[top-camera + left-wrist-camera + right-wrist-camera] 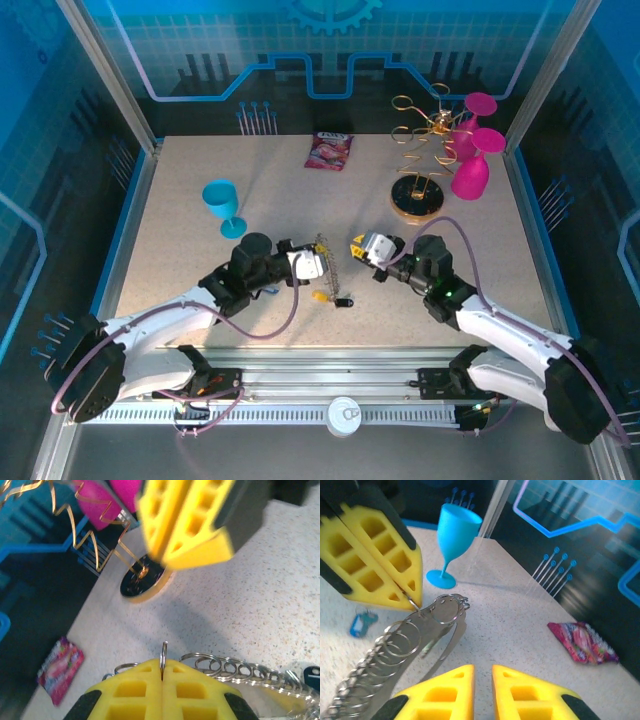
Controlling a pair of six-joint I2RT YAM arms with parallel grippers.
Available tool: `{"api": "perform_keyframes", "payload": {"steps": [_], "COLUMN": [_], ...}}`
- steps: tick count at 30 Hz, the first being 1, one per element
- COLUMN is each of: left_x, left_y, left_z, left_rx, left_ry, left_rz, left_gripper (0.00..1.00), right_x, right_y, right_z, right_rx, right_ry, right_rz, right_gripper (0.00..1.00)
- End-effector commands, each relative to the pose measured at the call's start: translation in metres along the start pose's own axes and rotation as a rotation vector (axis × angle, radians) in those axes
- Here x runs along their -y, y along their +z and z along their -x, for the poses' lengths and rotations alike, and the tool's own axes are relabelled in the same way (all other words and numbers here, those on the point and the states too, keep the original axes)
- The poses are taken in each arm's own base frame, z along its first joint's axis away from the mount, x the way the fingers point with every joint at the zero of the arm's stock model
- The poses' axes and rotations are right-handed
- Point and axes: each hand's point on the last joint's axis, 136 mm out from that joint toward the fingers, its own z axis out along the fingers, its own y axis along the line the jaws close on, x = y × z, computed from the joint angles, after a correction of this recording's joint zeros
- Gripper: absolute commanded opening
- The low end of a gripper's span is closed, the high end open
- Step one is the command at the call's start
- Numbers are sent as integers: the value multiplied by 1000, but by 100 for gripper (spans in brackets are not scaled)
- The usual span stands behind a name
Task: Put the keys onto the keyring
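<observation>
Where the two arms meet over the speckled table (300, 200), we see the bigger things standing toward the back. A gold wire rack (418, 150) has two pink goblets (470, 172) at its right side, a blue goblet (222, 200) stands on the left, and a pink packet (329, 150) lies flat near the far edge.

Nearer the middle, the left pincer (162, 669) is closed tight, with one small ring at the end of the keyring (395, 645) nipped between its yellow fingertips. The right pincer (482, 675) faces it closely, with only a narrow gap between its fingers and nothing in that gap. The keyring hangs from the left pincer as a limp silvery chain of rings, trailing toward the near side between the two pincers.

Just below it are a yellow key (320, 296) and a black key (343, 301); we cannot tell whether either touches the chain. A blue key (360, 622) lies on the table close to the left pincer.
</observation>
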Motion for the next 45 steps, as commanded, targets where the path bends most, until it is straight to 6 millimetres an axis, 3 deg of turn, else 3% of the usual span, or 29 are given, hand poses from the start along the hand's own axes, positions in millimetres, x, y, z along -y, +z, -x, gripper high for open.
{"api": "perform_keyframes", "payload": {"steps": [1, 3, 10, 21, 24, 28, 32, 40, 45], "left_x": [-29, -30, -33, -50, -54, -56, -61, -70, -74], "left_y": [-5, -8, -12, -11, -7, -3, 0, 11, 19], "left_z": [9, 9, 6, -6, -12, -17, -26, -45, -52], "left_rx": [-22, -25, -44, -89, -126, -166, -207, -260, -285], "left_ry": [-279, -339, -491, -636, -690, -767, -831, -961, -1002], "left_rz": [70, 49, 0, 26, 34, 40, 70, 109, 112], "left_gripper": [0, 0, 0, 0, 0, 0, 0, 0, 0], "right_x": [12, 16, 10, -7, -33, -103, -159, -210, -228], "right_y": [-10, -15, -18, -11, -7, -1, 9, 75, 115], "right_z": [-9, -17, -23, -19, -12, -12, -7, 9, -4], "right_rx": [-40, -88, -193, -251, -242, -257, -191, -59, -111], "right_ry": [326, 446, 627, 620, 491, 169, -50, 0, 17], "right_rz": [-88, -129, -110, -26, 77, 272, 371, 296, 255], "right_gripper": [19, 19, 18, 17, 18, 26, 26, 28, 32]}}
